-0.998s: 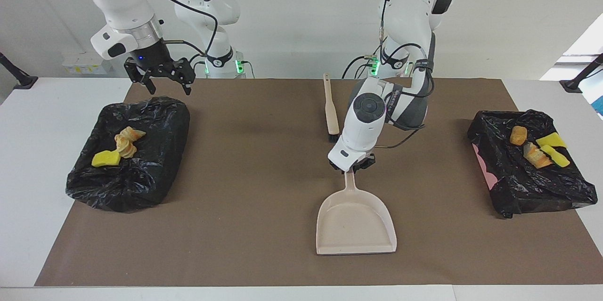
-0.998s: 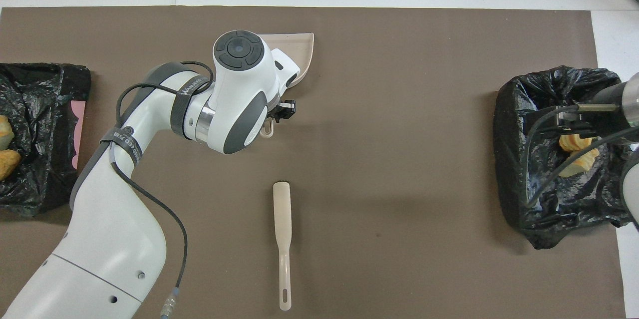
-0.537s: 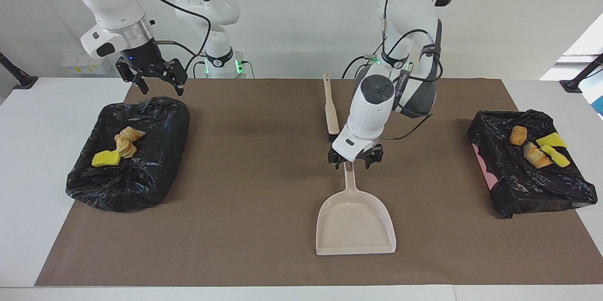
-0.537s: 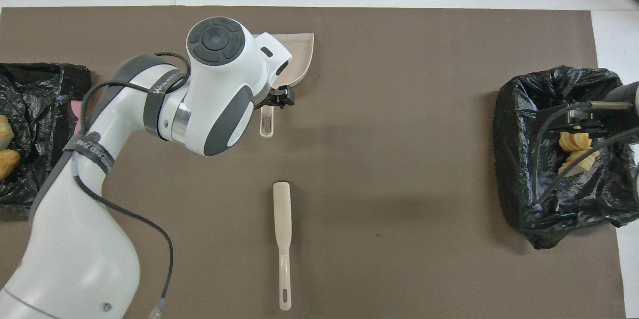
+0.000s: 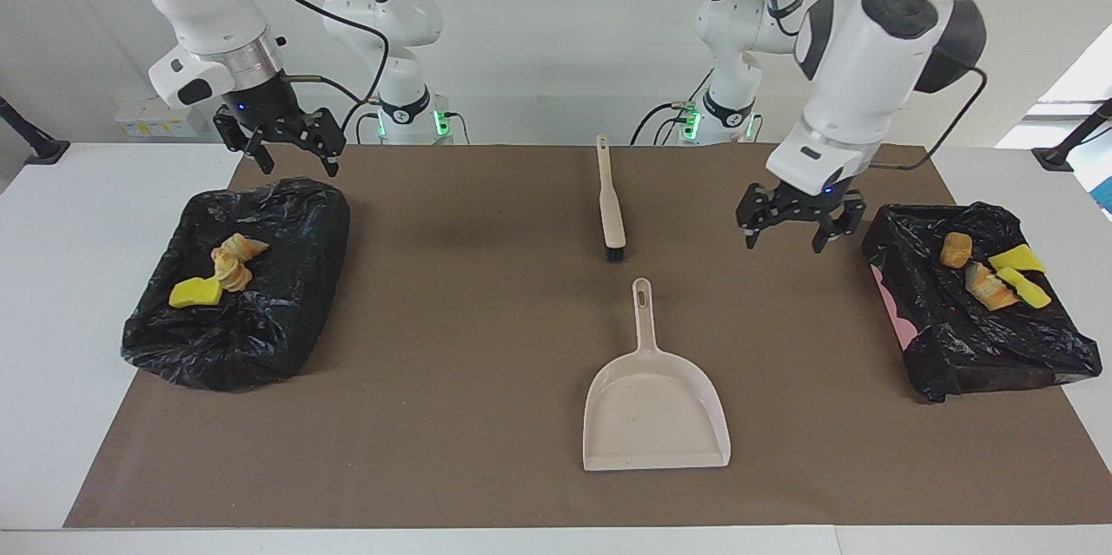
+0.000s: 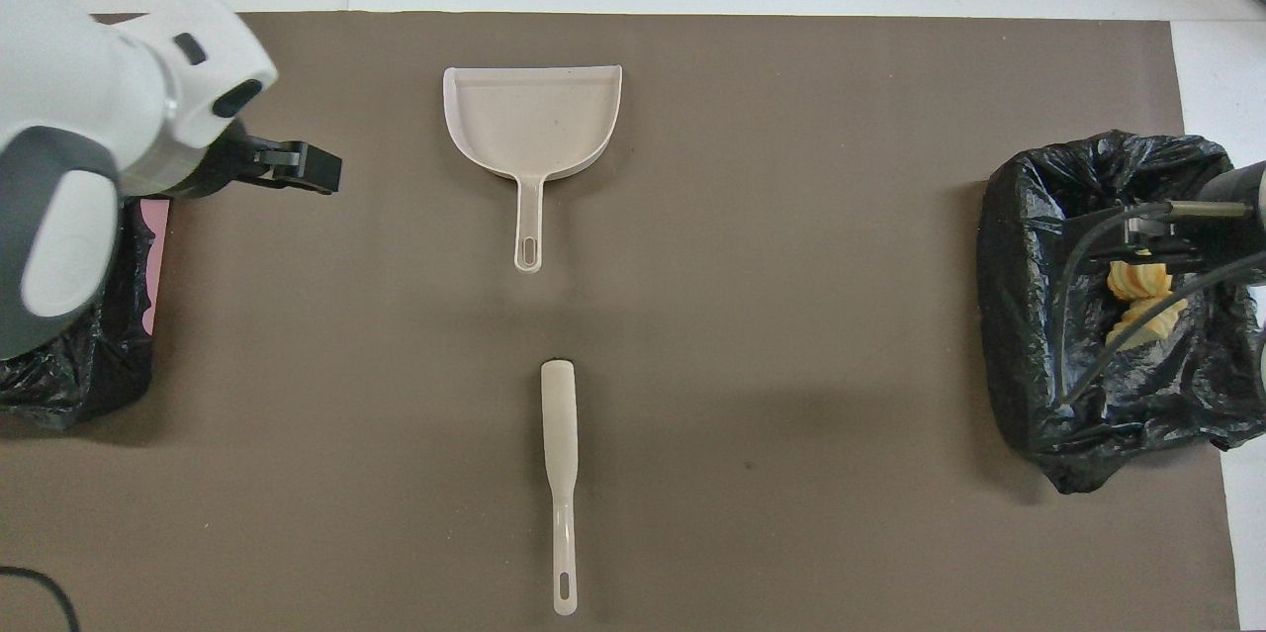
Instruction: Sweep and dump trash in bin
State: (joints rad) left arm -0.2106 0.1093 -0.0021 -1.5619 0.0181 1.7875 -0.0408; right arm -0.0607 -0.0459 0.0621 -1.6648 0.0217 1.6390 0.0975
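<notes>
In the facing view, the trash lay in two black-lined bins: three scraps point(image 5: 217, 270) toward the right arm's end, four scraps point(image 5: 990, 273) toward the left arm's. The left gripper point(image 5: 790, 229), jaws wide and empty, hung over the mat just beside its bin point(image 5: 973, 346); a careless move could snag the liner and spill the scraps. A second earlier it was at the dustpan point(image 5: 656, 403) handle. The right gripper point(image 5: 278, 142), jaws wide, waited above its bin point(image 5: 261, 338).

In the overhead view, the left gripper point(image 6: 297, 165) no longer covered the dustpan point(image 6: 534, 118); the brush point(image 6: 560, 474) lay unmoved.
</notes>
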